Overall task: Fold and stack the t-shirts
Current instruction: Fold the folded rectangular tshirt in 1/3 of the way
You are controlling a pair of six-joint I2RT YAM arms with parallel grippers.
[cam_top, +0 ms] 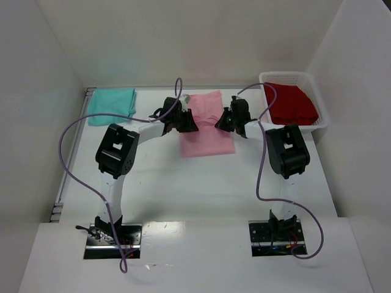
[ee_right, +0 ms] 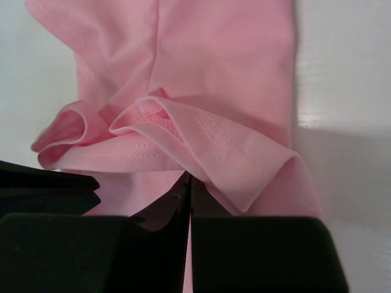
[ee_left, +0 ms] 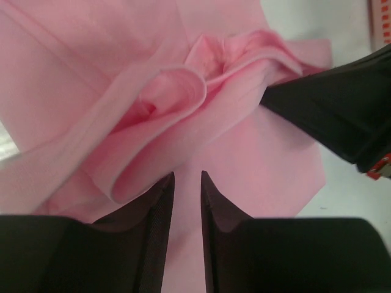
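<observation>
Nearest the bases, the left arm (cam_top: 116,151) and right arm (cam_top: 288,149) are both reaching out over the desk (cam_top: 183,189) and meeting at the pink shirt (cam_top: 208,139), which is lying mid-desk, partly folded into a long panel.

The right jaws are clenched tight with no gap showing. In the right wrist view a stitched hem of the pink shirt is fanning straight out of them, so they are gripping that edge, by the look of it. The left jaws are standing a sliver apart with a rolled lip of cloth sitting right at their tips. Whether they are actually pinching it cannot be told. Between the two, the cloth is bunching up in soft loops.

This looks like light, limp stuff that is going to sag and crease wherever it is unsupported. The sound hold is on the doubled hem or a corner, both sides level, with the fold carried over low. A one-layer pinch is risking the lower layer dragging along.

Further back, the teal shirt (cam_top: 111,105) is lying folded at the far left, and the red shirt (cam_top: 293,104) is sitting in the white basket (cam_top: 322,121) at the far right.
</observation>
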